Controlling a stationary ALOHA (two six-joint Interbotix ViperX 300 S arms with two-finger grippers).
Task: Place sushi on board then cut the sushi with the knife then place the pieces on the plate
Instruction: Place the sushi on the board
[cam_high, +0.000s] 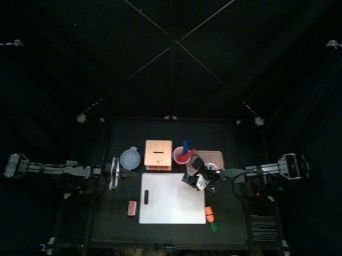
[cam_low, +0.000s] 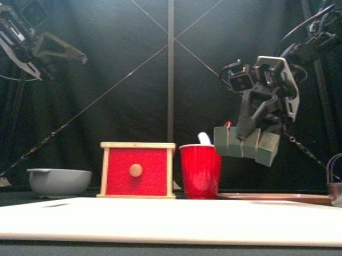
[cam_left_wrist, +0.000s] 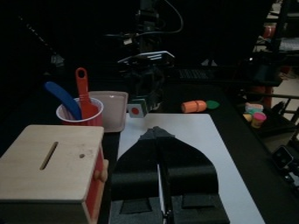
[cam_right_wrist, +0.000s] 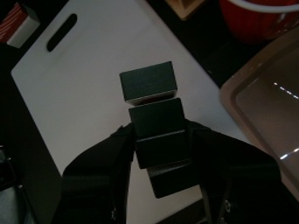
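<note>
My right gripper (cam_low: 251, 135) is shut on the dark green sushi roll (cam_low: 249, 143), which hangs in the air over the right side of the white cutting board (cam_low: 171, 220). The right wrist view shows the roll (cam_right_wrist: 155, 118) as several stacked blocks between the jaws, above the board (cam_right_wrist: 93, 87) and beside the pink tray (cam_right_wrist: 274, 96). The red cup (cam_left_wrist: 79, 112) holds a blue knife (cam_left_wrist: 61, 96) and a red knife (cam_left_wrist: 82, 87). My left gripper (cam_left_wrist: 156, 133) is shut and empty in the air left of the board, near the blue-grey bowl.
The wooden box (cam_high: 159, 153), the red cup (cam_high: 182, 155), the blue-grey bowl (cam_high: 130, 158) and the pink tray (cam_high: 209, 158) line the back of the board. A reddish toy (cam_high: 132, 208) lies left of the board. An orange toy (cam_high: 210, 212) carrot with a green top lies to its right.
</note>
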